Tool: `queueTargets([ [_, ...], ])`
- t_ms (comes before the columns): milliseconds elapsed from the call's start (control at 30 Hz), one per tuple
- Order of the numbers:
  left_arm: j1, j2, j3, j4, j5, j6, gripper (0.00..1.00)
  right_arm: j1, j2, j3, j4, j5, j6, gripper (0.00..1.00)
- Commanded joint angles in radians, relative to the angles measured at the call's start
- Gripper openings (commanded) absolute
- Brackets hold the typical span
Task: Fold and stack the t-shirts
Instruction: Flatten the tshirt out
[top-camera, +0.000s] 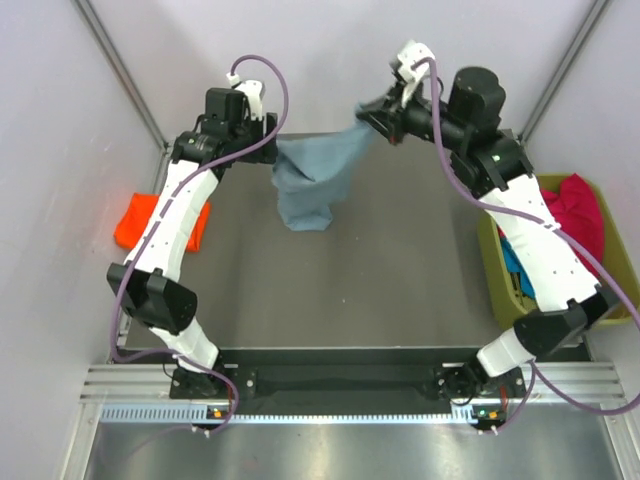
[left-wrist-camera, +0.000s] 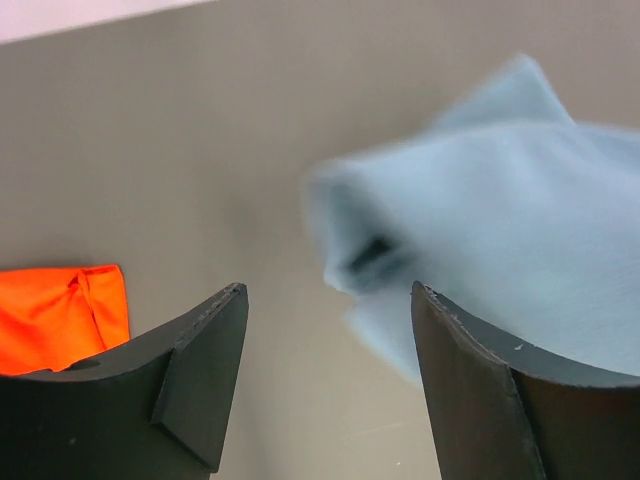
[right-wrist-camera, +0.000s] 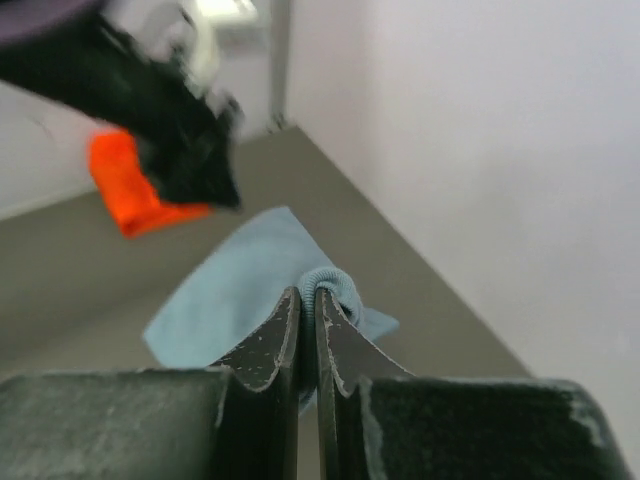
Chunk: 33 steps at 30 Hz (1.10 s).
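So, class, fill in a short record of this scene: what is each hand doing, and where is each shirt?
right hand: shut on an edge of the blue shirt, raised
left hand: open, beside the blue shirt, holding nothing
blue shirt: unfolded, hanging from the right hand
orange shirt: lying on the table, left side
bin: right side, holds the crimson shirt and teal shirt
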Motion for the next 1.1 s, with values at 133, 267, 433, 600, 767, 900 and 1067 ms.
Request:
queueTargets([
  [133,0.007,0.053,0.004,0.020,0.055,-0.021,0.71,-0.305,-0.052,-0.292,0.013,0.219,0.062,0.00],
  [267,0.005,0.090,-0.017,0.030,0.159,-0.027,0.71,-0.345,-0.026,-0.295,-0.002,0.399,0.074,0.00],
  [433,-0.030,0.258,0.027,0.011,0.356,-0.032,0.68,-0.345,-0.020,-0.391,-0.030,0.317,0.053,0.00],
  [600,-0.061,0.461,0.111,0.019,0.395,-0.024,0.68,-0.344,-0.048,-0.476,-0.024,0.268,0.063,0.00],
  [767,-0.062,0.625,0.244,0.016,0.394,-0.011,0.66,-0.344,-0.084,-0.503,-0.025,0.266,0.056,0.00],
  [900,-0.062,0.709,0.296,0.031,0.412,-0.006,0.65,-0.345,-0.106,-0.531,-0.020,0.269,0.050,0.00],
  [1067,-0.079,0.776,0.354,0.050,0.406,-0.003,0.64,-0.345,-0.129,-0.582,-0.014,0.271,0.050,0.00],
])
